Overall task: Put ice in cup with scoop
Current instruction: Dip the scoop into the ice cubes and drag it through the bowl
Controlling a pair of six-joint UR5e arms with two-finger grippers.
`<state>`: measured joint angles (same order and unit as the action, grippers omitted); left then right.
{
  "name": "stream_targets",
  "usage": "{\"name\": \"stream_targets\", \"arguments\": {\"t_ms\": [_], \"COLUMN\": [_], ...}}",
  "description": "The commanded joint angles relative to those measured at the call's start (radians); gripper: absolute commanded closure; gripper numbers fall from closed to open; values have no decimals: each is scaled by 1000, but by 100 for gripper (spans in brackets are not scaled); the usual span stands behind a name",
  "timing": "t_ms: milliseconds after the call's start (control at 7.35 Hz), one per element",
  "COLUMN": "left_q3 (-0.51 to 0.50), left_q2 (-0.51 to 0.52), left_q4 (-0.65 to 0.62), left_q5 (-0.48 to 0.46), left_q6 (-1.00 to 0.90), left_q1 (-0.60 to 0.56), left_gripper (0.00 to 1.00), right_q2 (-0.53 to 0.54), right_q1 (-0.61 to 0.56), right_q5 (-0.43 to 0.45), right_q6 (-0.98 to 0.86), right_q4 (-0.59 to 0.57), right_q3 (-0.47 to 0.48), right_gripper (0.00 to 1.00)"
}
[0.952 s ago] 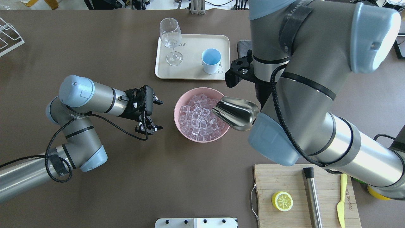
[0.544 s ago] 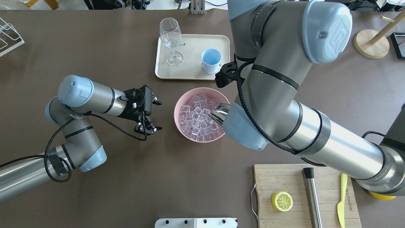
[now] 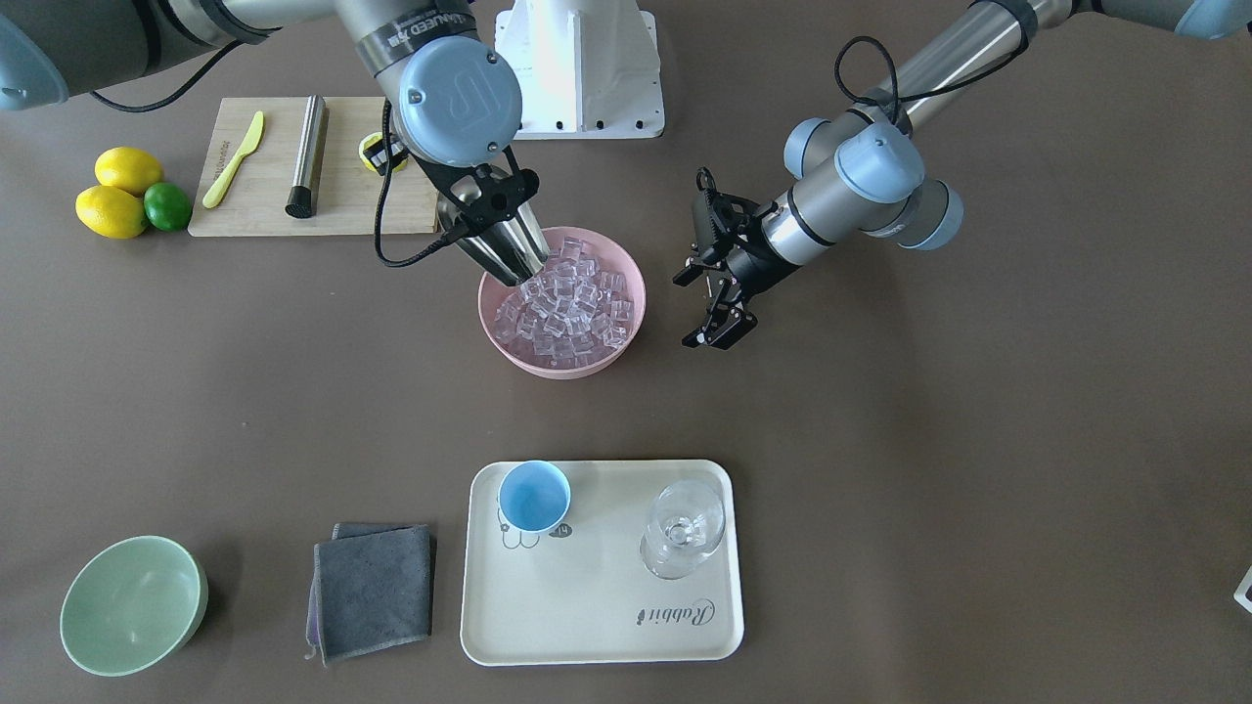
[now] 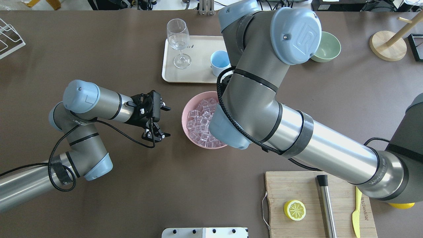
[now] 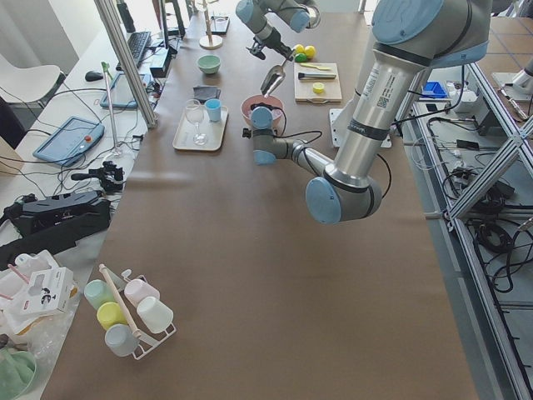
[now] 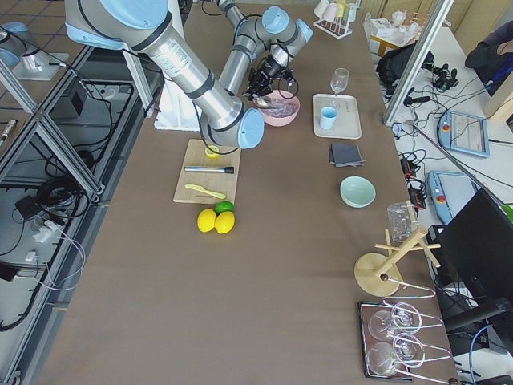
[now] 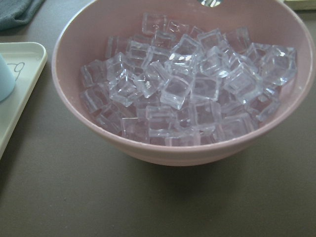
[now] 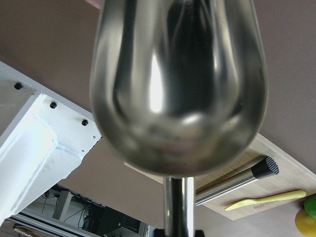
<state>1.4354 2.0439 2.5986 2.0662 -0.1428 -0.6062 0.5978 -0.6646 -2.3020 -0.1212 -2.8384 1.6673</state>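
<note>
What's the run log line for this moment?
right end effector: scoop tip above ice, pink bowl | left end effector: open beside bowl | cup: empty on tray

The right arm [image 4: 257, 99] now lies further left than a second ago, across the right half of the pink bowl [image 4: 182, 117], so from overhead the scoop is hidden beneath it. Seen from the front, the scoop [image 3: 499, 249] tilts steeply, mouth down above the ice [image 3: 572, 303] at the bowl's edge. The arm now overlaps the cup [image 4: 218, 62], and the pale-green bowl [image 4: 327, 46] at the far right is uncovered.
</note>
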Motion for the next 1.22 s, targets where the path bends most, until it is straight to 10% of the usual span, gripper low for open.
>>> {"name": "stream_targets", "arguments": {"t_ms": [0,1088], "left_q3": [-1,-7], "left_q2": [12,16], "left_q4": [-5,-5], "left_q5": [-3,-3], "left_q6": [2,2], "left_q1": [5,9], "left_gripper": [2,2], "right_q2": [-79,-119], "right_q1": [40,69], "right_q5": [25,68], "right_q6": [0,0], "right_q4": [-10,-16], "right_q3": [-124,-237], "right_gripper": [100,100]}}
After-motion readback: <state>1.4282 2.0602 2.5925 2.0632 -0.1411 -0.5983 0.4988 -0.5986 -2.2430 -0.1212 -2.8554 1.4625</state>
